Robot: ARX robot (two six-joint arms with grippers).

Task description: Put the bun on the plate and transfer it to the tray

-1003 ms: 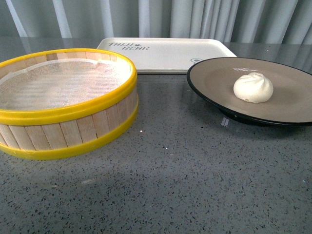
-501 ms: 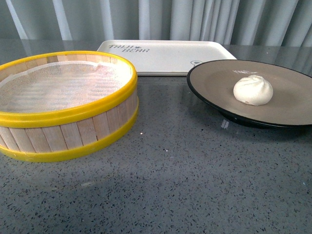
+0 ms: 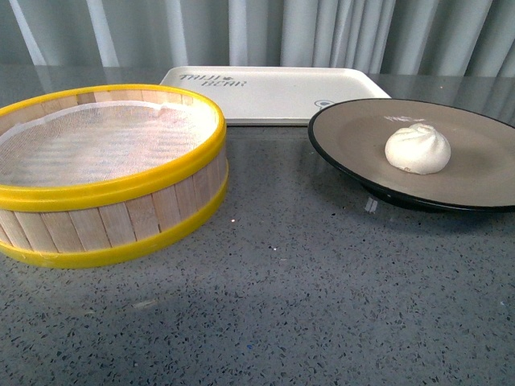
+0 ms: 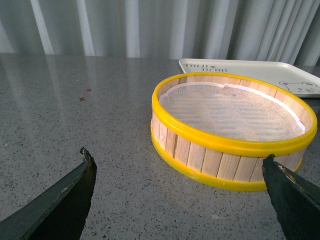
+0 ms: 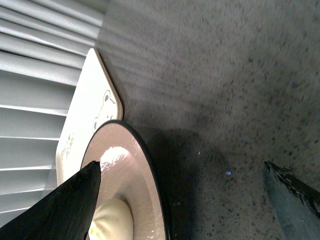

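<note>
The white pleated bun [image 3: 418, 148] rests on the tan, black-rimmed plate [image 3: 362, 141] at the right of the front view. Behind it lies the cream-white tray [image 3: 273, 88] with dark lettering. Neither arm shows in the front view. In the right wrist view my right gripper [image 5: 182, 175] is open beside the plate's rim [image 5: 150, 165], with the bun [image 5: 112, 220] partly hidden by one finger and the tray's bear corner [image 5: 95, 105] beyond. My left gripper [image 4: 177, 167] is open over bare table, short of the steamer basket.
A yellow-rimmed wooden steamer basket [image 3: 105, 173] with white cloth lining stands at the left, also large in the left wrist view as the basket [image 4: 232, 127]. Grey speckled tabletop [image 3: 306, 305] stretches in front. Grey curtains hang behind the table.
The front view has shifted slightly, with everything sitting a little lower in frame than a second ago. The bun, plate, tray and basket keep their places relative to each other.
</note>
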